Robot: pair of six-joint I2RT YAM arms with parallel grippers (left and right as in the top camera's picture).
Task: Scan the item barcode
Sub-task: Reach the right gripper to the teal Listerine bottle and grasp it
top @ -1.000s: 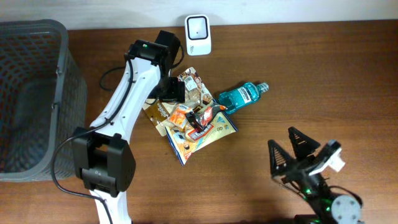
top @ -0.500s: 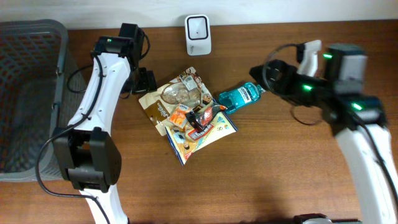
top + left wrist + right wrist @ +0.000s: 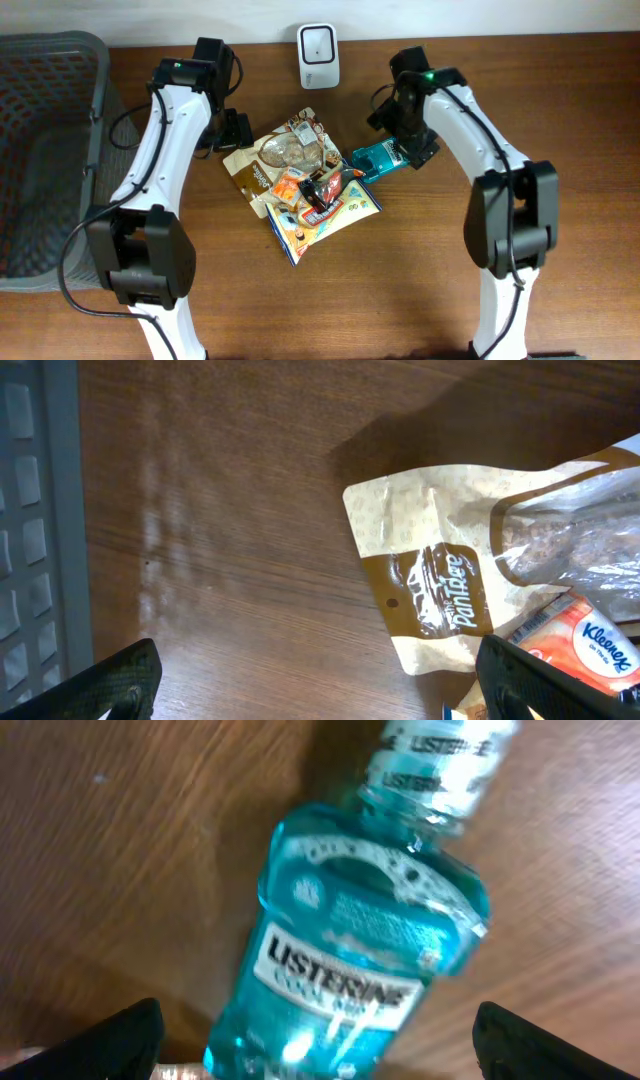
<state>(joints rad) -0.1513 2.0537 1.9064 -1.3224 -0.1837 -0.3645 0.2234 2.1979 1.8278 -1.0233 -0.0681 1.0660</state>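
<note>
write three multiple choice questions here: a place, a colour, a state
1. Where is the white scanner?
A. by the far edge of the table, beyond the snack pile
B. on top of the snack pile
C. at the near edge
2. What colour is the mouthwash bottle?
A. red
B. teal blue
C. yellow
3. How is the right gripper?
A. shut on the bottle
B. open over the bottle
C. shut, holding nothing

Answers: 1 A, it stands past the pile at the back; 2 B, the liquid shows teal; 3 B, its fingers stand wide apart beside the bottle.
</note>
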